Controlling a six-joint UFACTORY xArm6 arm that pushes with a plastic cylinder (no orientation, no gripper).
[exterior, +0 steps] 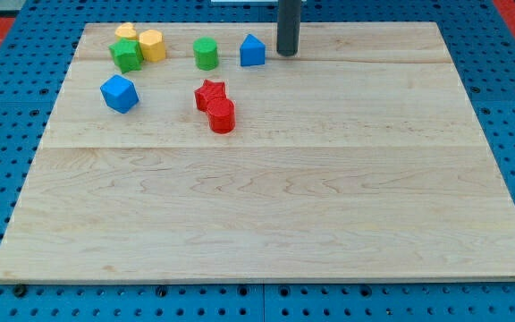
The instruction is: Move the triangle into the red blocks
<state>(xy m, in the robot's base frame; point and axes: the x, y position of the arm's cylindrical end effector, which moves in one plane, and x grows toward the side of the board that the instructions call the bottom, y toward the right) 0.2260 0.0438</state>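
The blue triangle-topped block (pixel 252 51) stands near the board's top edge, a little left of centre. My tip (pixel 287 53) rests on the board just to its right, a small gap away. Two red blocks lie touching each other below and left of the triangle: a red star (pixel 209 93) and a red cylinder (pixel 222 115) just below the star.
A green cylinder (pixel 206 54) stands left of the triangle. At the top left sit a green star (pixel 126 55) and two yellow blocks (pixel 152 44) (pixel 126 32), close together. A blue cube (pixel 119 93) lies below them. The wooden board (pixel 329 197) sits on a blue pegboard.
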